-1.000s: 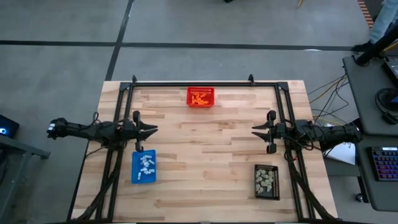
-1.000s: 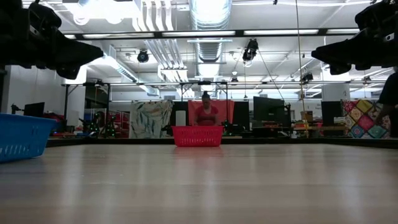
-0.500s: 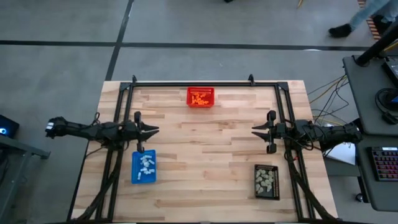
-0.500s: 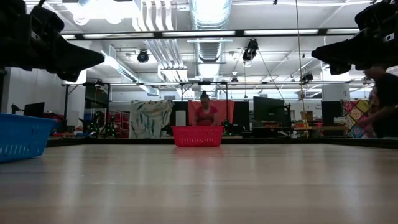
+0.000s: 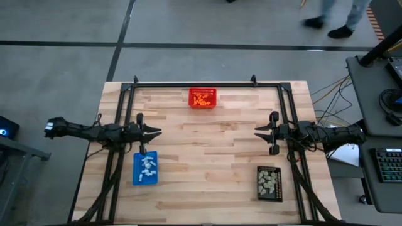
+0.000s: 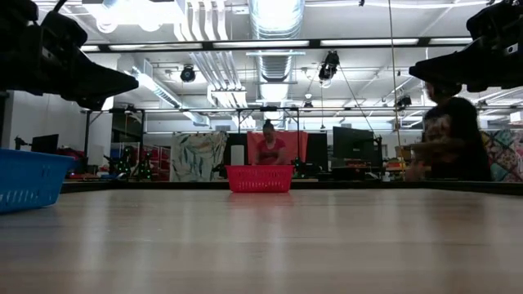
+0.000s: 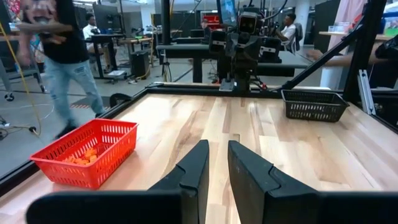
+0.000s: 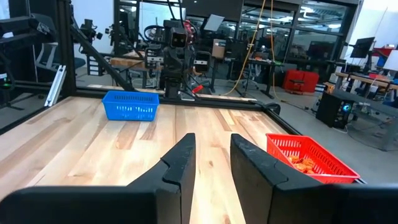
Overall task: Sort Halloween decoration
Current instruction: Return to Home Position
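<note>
Sorting looks done; both arms hover at mid-table.
Orange trinkets [image 5: 202, 99] sit in the red basket [image 5: 202, 90], white trinkets [image 5: 148, 166] in the blue tray [image 5: 135, 171], grey-beige trinkets [image 5: 268, 182] in the black tray [image 5: 269, 197]. Left gripper [image 5: 156, 132] and right gripper [image 5: 257, 131] are empty, fingers slightly parted (nothing left to fetch, I judge). Since a second ago the left gripper has dipped slightly.

Trinkets [image 5: 202, 100] in rear basket [image 5: 191, 98]; left tray [image 5: 135, 179]; right tray [image 5: 259, 194]
</note>
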You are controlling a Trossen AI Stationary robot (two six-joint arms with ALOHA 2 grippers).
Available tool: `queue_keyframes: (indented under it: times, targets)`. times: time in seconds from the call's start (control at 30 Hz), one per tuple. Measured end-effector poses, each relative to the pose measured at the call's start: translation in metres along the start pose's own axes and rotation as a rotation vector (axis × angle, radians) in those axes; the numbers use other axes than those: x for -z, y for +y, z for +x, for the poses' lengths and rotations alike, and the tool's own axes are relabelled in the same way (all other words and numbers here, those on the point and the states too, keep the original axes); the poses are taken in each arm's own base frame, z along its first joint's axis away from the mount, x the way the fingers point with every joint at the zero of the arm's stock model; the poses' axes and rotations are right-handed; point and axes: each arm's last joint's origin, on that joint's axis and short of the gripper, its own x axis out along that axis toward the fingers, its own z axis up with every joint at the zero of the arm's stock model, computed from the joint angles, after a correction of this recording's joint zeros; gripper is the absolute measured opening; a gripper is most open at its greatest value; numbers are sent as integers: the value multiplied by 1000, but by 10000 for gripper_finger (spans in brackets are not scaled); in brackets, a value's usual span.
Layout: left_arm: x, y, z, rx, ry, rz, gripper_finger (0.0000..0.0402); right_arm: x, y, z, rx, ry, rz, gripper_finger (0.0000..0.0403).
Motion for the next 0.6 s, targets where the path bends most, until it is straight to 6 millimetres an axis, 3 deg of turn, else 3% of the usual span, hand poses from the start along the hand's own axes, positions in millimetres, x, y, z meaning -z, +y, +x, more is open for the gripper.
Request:
queue_keyframes:
  times: [0.6]
  targets:
    - [-5,-1,1,0,8,3,42,0,0,0,0,0,0,91]
